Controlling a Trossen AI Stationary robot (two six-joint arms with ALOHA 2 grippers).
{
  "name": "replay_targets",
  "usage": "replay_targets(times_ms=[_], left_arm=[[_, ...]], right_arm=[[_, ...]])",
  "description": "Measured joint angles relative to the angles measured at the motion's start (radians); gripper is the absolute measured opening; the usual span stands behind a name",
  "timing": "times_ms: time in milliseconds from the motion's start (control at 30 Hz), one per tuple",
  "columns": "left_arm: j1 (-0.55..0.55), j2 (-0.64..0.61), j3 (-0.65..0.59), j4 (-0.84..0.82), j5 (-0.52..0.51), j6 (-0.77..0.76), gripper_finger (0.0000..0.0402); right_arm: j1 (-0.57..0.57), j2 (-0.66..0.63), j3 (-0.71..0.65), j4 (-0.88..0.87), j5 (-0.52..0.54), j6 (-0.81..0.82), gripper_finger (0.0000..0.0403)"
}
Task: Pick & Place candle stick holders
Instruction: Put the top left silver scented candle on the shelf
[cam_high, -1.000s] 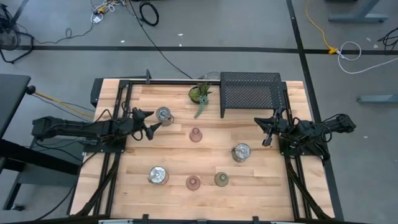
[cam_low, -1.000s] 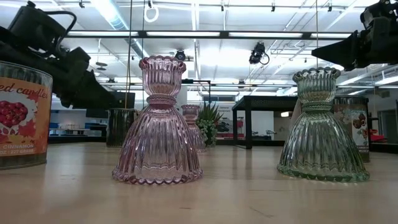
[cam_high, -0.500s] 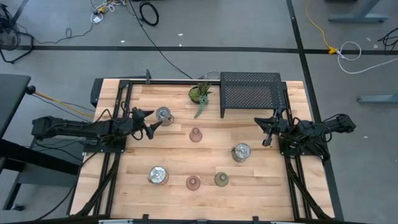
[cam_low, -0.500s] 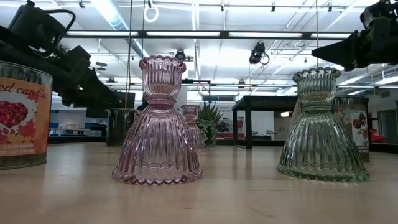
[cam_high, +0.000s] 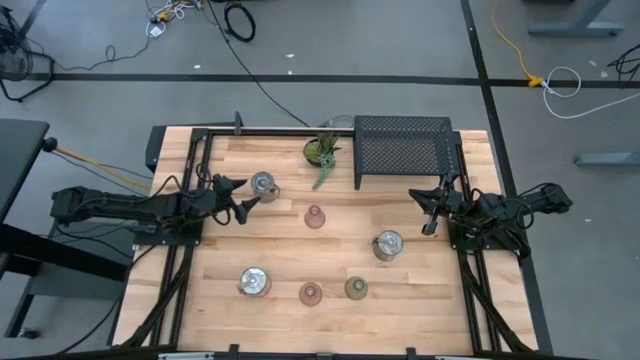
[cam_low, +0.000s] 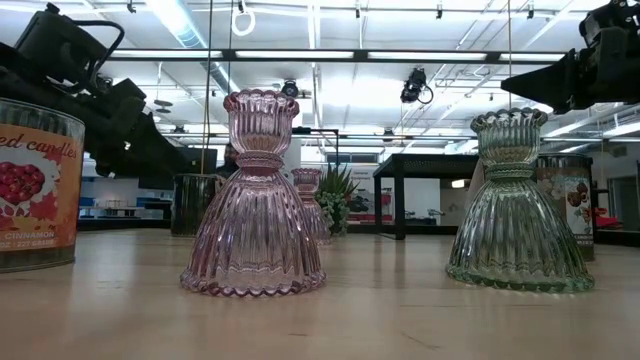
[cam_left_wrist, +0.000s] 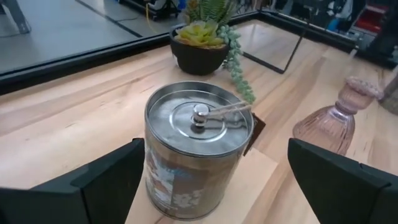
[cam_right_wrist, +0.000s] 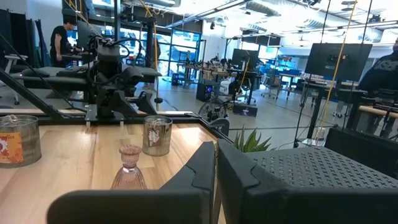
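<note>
Left end effector (cam_high: 242, 205) is spread wide, fingers pointed towards the silver tin (cam_high: 263, 183) but not touching it, still short of the tin and too high for a squeeze to take it round the body. From the left wrist the tin (cam_left_wrist: 198, 149) sits square in the gap, the plant (cam_left_wrist: 202, 37) behind and a pink holder (cam_left_wrist: 326, 118) off to one side. Right end effector (cam_high: 431, 213) is clenched on nothing, parked at the desk's right edge near the rack (cam_high: 404, 147), clear of the work. The other holders stand untouched: two silver, two pink (cam_high: 311, 293) and the green one (cam_high: 356, 288). Against a second ago, the left fingers have eased a touch wider; nothing else has shifted.
</note>
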Motion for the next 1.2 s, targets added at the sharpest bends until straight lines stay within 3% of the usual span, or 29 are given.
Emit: replay_targets(times_ms=[467, 1200], left_arm=[[0.016, 0.176, -0.001, 0.027, -0.033, -0.006, 0.0399], [0.135, 0.657, -0.001, 0.581, 0.077, 0.057, 0.0400]], right_arm=[[0.000, 0.000, 0.000, 0.000, 0.000, 0.000, 0.0018], [0.000, 0.000, 0.000, 0.000, 0.000, 0.000, 0.0018]])
